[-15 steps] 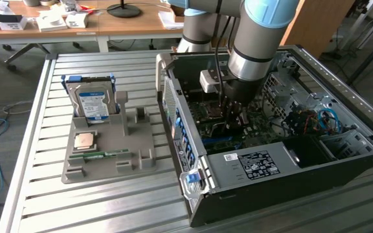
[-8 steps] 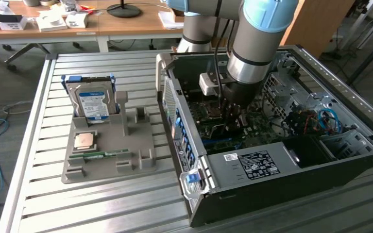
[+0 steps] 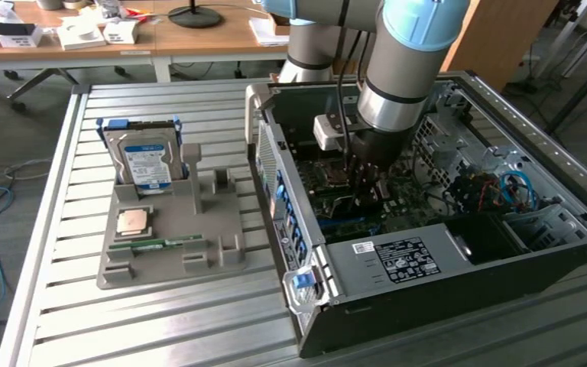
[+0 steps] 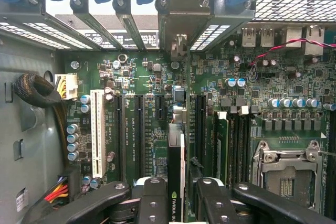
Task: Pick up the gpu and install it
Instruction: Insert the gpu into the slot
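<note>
The claw (image 4: 176,192) reached down inside the open case (image 3: 457,264) and gripped the gpu (image 4: 176,174) edge-on between its fingers (image 4: 152,200), just above the motherboard (image 4: 152,82) slots. A hard drive (image 3: 149,162) stood in the holder (image 3: 171,245) on the desk (image 3: 79,321).

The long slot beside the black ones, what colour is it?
White slot, clearest in the wrist view.
</note>
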Motion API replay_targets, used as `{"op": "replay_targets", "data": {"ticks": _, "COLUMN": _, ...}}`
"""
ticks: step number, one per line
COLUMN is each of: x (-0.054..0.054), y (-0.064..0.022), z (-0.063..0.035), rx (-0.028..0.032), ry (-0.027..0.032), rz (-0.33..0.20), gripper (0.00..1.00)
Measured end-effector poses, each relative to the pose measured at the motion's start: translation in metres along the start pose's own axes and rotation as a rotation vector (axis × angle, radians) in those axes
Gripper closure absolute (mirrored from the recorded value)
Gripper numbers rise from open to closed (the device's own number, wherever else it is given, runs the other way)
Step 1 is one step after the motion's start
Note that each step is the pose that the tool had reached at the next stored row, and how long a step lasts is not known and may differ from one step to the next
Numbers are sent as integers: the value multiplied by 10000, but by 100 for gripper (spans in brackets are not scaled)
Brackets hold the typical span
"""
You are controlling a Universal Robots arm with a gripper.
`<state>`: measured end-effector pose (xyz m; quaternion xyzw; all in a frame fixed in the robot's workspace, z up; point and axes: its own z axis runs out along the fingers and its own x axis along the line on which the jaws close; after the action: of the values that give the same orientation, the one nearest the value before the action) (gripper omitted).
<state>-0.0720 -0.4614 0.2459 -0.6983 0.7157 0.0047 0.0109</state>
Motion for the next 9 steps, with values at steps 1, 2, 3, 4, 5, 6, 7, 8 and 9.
{"op": "replay_targets", "data": {"ticks": 1, "x": 0, "y": 0, "z": 0, "rx": -1, "ry": 0, "rz": 0, "gripper": 74}}
{"op": "replay_targets", "data": {"ticks": 2, "x": 0, "y": 0, "z": 0, "rx": -1, "ry": 0, "rz": 0, "gripper": 74}}
{"op": "replay_targets", "data": {"ticks": 3, "x": 0, "y": 0, "z": 0, "rx": 0, "ry": 0, "rz": 0, "gripper": 74}}
{"op": "replay_targets", "data": {"ticks": 4, "x": 0, "y": 0, "z": 0, "rx": 0, "ry": 0, "rz": 0, "gripper": 74}}
{"op": "replay_targets", "data": {"ticks": 5, "x": 0, "y": 0, "z": 0, "rx": -1, "ry": 0, "rz": 0, "gripper": 74}}
{"op": "replay_targets", "data": {"ticks": 6, "x": 0, "y": 0, "z": 0, "rx": 0, "ry": 0, "rz": 0, "gripper": 74}}
{"op": "replay_targets", "data": {"ticks": 7, "x": 0, "y": 0, "z": 0, "rx": 0, "ry": 0, "rz": 0, "gripper": 74}}
{"op": "replay_targets", "data": {"ticks": 8, "x": 0, "y": 0, "z": 0, "rx": 0, "ry": -1, "rz": -1, "gripper": 74}}
{"op": "replay_targets", "data": {"ticks": 9, "x": 0, "y": 0, "z": 0, "rx": 0, "ry": -1, "rz": 0, "gripper": 74}}
